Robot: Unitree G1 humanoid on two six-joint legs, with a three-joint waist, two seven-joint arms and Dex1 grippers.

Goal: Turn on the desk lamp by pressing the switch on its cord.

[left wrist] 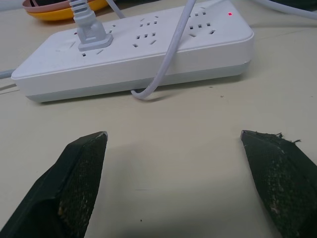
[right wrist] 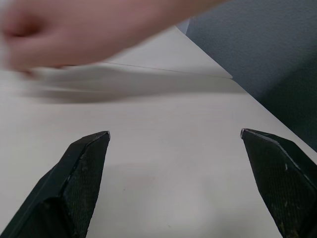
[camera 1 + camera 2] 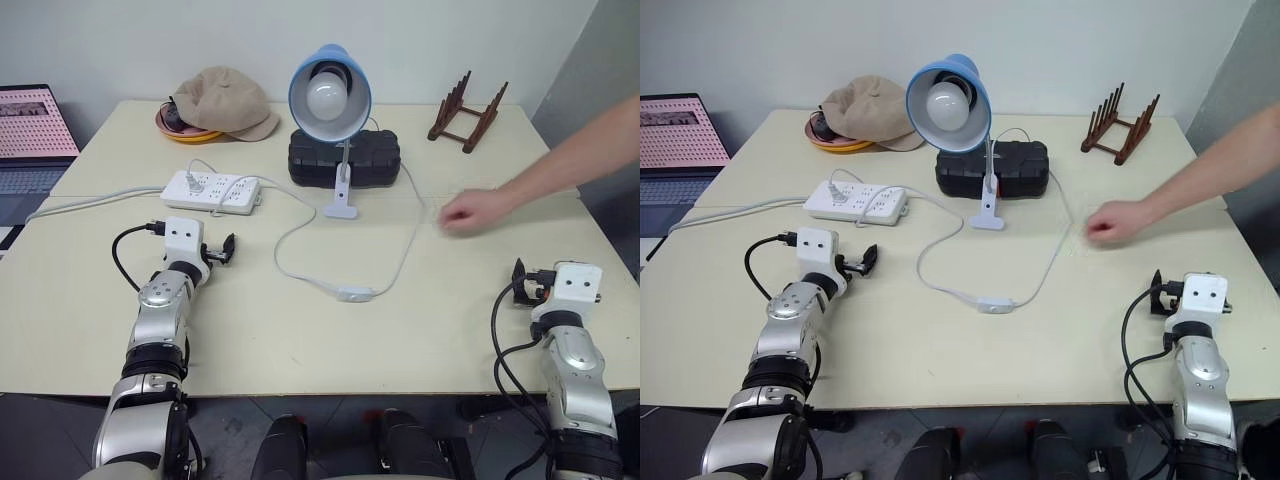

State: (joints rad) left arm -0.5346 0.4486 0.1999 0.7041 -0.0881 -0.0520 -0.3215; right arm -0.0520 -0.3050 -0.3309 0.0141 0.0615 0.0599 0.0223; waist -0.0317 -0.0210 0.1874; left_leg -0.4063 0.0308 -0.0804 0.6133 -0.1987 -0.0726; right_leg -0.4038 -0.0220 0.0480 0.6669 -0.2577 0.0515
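Note:
The desk lamp [image 3: 330, 95], with a light-blue shade and white bulb, stands clipped upright at the table's middle back. Its thin white cord [image 3: 285, 245] loops forward across the table, and the small white switch [image 3: 354, 294] lies on it near the centre. My left gripper [image 3: 192, 242] rests low on the left of the table, open and empty, well to the left of the switch. Its black fingers [image 1: 79, 173] point at the power strip. On the right, near the front edge, my right gripper [image 3: 568, 280] is open, with nothing between its fingers [image 2: 81, 173].
A person's hand [image 3: 475, 212] reaches in from the right, moving just above the table ahead of my right gripper. A white power strip [image 3: 212, 190] lies ahead of my left gripper. Behind the lamp sits a black case [image 3: 345, 157]. A cap [image 3: 222, 100], a wooden rack [image 3: 467, 112] and a laptop [image 3: 35, 125] are further back.

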